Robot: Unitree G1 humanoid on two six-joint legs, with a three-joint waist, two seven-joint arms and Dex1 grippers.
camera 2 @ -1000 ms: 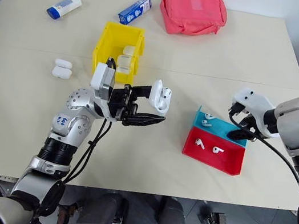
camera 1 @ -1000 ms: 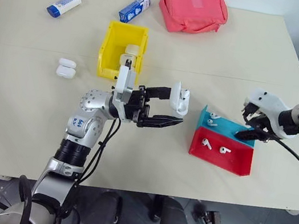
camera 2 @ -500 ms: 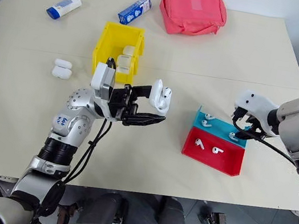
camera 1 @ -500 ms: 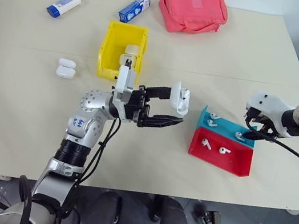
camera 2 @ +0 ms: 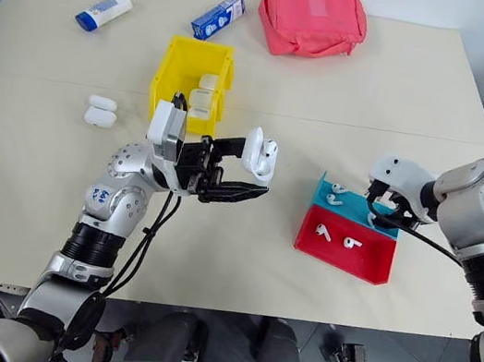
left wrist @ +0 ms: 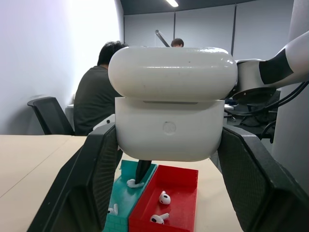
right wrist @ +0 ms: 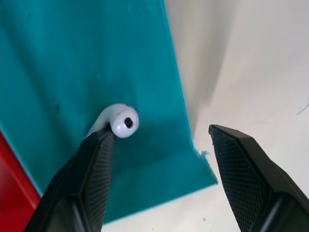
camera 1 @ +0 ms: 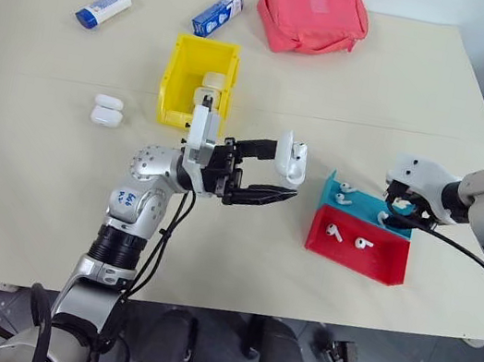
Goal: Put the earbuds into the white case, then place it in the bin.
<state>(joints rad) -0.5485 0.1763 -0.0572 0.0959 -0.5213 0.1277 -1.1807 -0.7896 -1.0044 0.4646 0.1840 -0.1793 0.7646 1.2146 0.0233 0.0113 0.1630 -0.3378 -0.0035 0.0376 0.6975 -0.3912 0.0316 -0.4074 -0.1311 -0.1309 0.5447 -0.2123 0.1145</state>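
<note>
1. We see the glossy white hinged case point(camera 1: 293, 160), lid up, clamped in the left gripper point(camera 1: 272, 169) above the table.
2. Our right gripper point(right wrist: 161, 145) stands wide around one tiny white stemmed earbud point(right wrist: 118, 122) in the red-and-teal tray point(camera 1: 377, 266).
3. We judge loading and the bright yellow plastic bin point(camera 1: 180, 67) still ahead.

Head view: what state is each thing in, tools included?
Held case: lid open, clamped in left tool, off the table.
Right tool: open, over the tray's teal half, one finger against an earbud.
Tray: on the table, loose earbuds in both halves.
Bin: open-top, cases inside.
One spare case: lid open, left of the bin.
Pouch: closed.
</note>
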